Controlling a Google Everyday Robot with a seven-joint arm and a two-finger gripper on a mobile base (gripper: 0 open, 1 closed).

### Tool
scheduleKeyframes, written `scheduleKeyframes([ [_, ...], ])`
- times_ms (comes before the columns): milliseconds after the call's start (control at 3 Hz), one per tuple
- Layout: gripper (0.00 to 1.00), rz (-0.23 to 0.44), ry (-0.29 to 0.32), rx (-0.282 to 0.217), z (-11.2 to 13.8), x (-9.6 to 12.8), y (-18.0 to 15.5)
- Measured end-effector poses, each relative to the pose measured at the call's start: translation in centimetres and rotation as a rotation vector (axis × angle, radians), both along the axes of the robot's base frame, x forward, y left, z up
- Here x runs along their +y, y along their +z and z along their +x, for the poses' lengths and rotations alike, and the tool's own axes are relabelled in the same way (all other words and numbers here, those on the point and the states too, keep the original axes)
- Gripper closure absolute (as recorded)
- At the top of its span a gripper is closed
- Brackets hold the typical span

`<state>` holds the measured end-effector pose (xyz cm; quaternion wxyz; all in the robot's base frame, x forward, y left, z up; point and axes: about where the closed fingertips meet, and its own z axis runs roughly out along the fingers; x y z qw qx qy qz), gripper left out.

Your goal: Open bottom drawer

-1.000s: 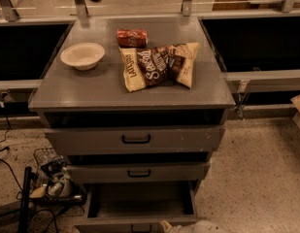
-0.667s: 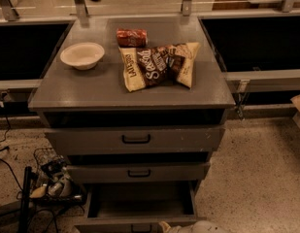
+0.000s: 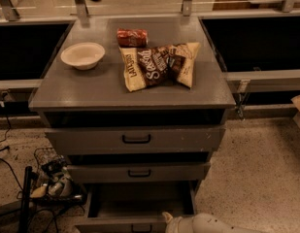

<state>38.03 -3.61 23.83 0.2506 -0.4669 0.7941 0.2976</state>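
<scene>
A grey metal cabinet (image 3: 115,89) with three stacked drawers stands on a speckled stone floor (image 3: 256,169). The bottom drawer (image 3: 140,203), the slimmest and narrowest of the three, stands drawn forward out of the cabinet, so that its bare grey inside shows from above. Its front panel lies at the very lower edge of the view, where a small black bar handle (image 3: 140,227) just shows on it. The robot's white gripper (image 3: 170,220) shows at the lower edge, right of middle, with its tip just beside that handle at the drawer's front. It is open and holding nothing; whether it is touching anything, I cannot tell. Above the bottom drawer sit the mid-sized grey drawer front (image 3: 139,172) and the tall, wide grey drawer front (image 3: 135,140), each with a black handle and a dark gap over it. On the cabinet's flat top lie a shallow white bowl (image 3: 82,55) at the left, a small red can (image 3: 132,37) further back, and two crumpled brown-and-cream snack bags (image 3: 159,64), touching each other, right of middle. On the floor to the left of the cabinet sits a small wire basket of odds and ends (image 3: 55,178), with black cables near it.
</scene>
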Motion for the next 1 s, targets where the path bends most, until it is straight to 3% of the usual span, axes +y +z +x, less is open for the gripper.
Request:
scheduleKeyframes([
  [333,0.0,-0.013,-0.002,0.006,1.6,0.4,-0.5],
  [1000,0.0,-0.044,0.015,0.07,3.4,1.8,-4.5],
])
